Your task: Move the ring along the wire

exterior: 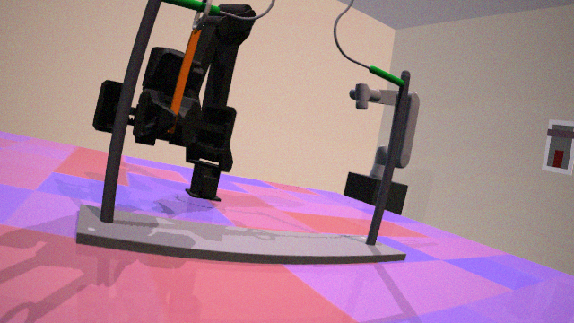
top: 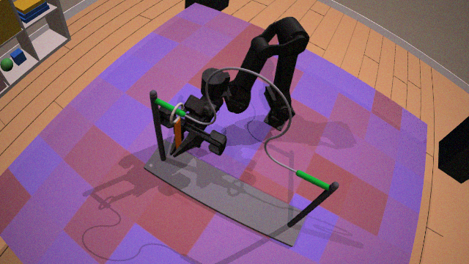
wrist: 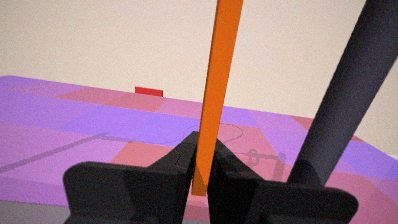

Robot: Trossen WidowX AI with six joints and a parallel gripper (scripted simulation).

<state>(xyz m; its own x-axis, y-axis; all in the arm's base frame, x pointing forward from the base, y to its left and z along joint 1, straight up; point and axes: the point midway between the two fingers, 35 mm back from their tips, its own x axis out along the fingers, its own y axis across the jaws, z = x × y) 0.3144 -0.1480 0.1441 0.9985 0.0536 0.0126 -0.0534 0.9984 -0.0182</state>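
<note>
The pale ring [top: 172,115] [exterior: 196,19] hangs around the green part [top: 162,104] [exterior: 179,4] of the wire beside the left post [top: 157,128] [exterior: 120,152] [wrist: 345,95]. Its orange handle [top: 178,136] [exterior: 185,74] [wrist: 221,60] points down. My gripper [top: 174,150] [exterior: 172,125] [wrist: 201,137] is shut on the handle near its lower end. The other green part [top: 313,180] [exterior: 387,76] is by the right post [top: 311,205] [exterior: 389,170] and carries no ring. The top of the ring is cut off in the exterior view.
The thin grey wire [top: 291,111] [exterior: 335,36] leaves the left green part, dips, arches high close to the arm's wrist and forearm, then drops to the right green part. Both posts stand on a grey base plate [top: 256,214] [exterior: 287,248]. The left post is close beside my fingers.
</note>
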